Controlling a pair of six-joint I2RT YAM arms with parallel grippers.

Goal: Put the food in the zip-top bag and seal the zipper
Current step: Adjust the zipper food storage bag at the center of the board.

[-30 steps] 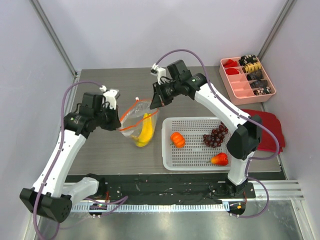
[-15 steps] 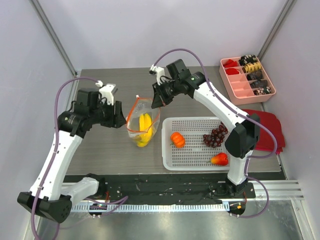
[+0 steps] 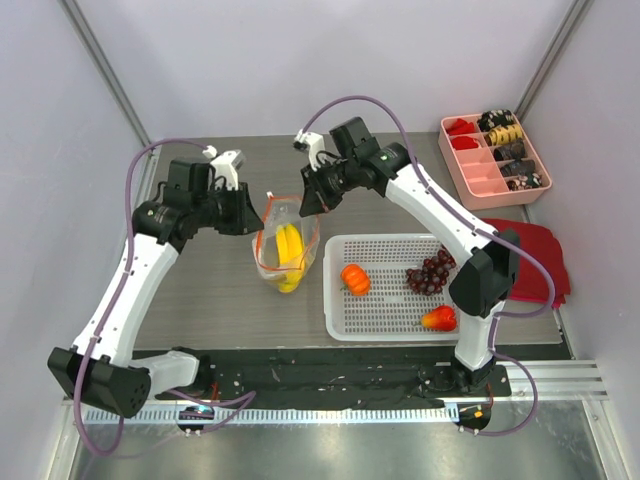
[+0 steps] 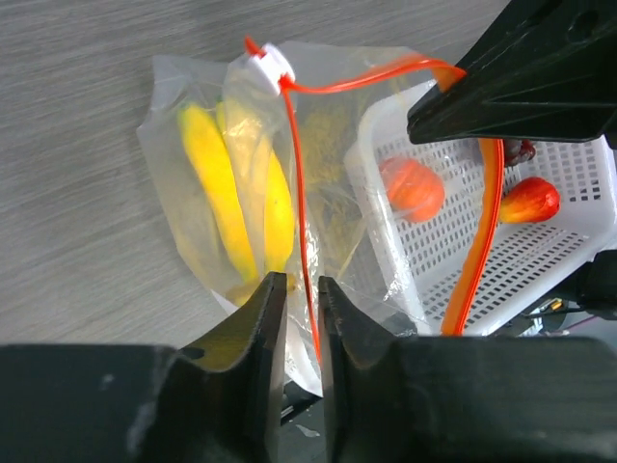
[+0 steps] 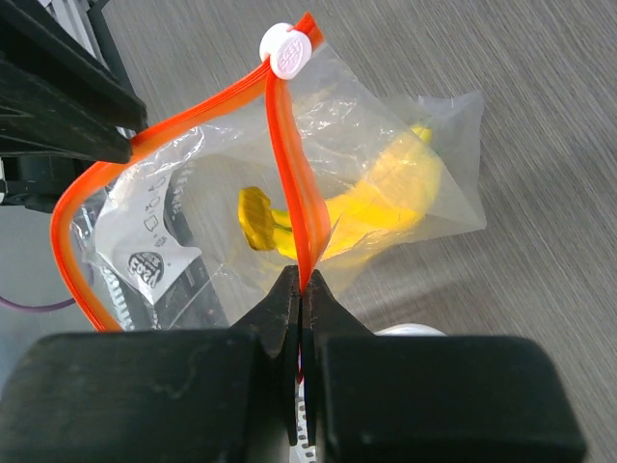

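Note:
The clear zip-top bag (image 3: 283,262) hangs between my two grippers with the yellow banana bunch (image 3: 289,248) inside. My left gripper (image 3: 256,215) is closing on the bag's left lip; the orange-red zipper strip (image 4: 297,193) runs down between its narrow jaws (image 4: 297,285). My right gripper (image 3: 306,205) is shut on the zipper strip at the right lip (image 5: 301,280). The white slider (image 5: 288,48) sits at the far end of the strip. The orange pumpkin (image 3: 355,278), purple grapes (image 3: 430,272) and red-orange fruit (image 3: 438,318) lie in the white basket (image 3: 385,315).
The basket stands just right of the bag. A pink compartment tray (image 3: 480,180) with rolled socks is at the back right. A red cloth (image 3: 540,255) lies right of the basket.
My left gripper has moved away from the near edge and toward the right gripper. The bag's mouth is wide open. The right gripper has barely moved.

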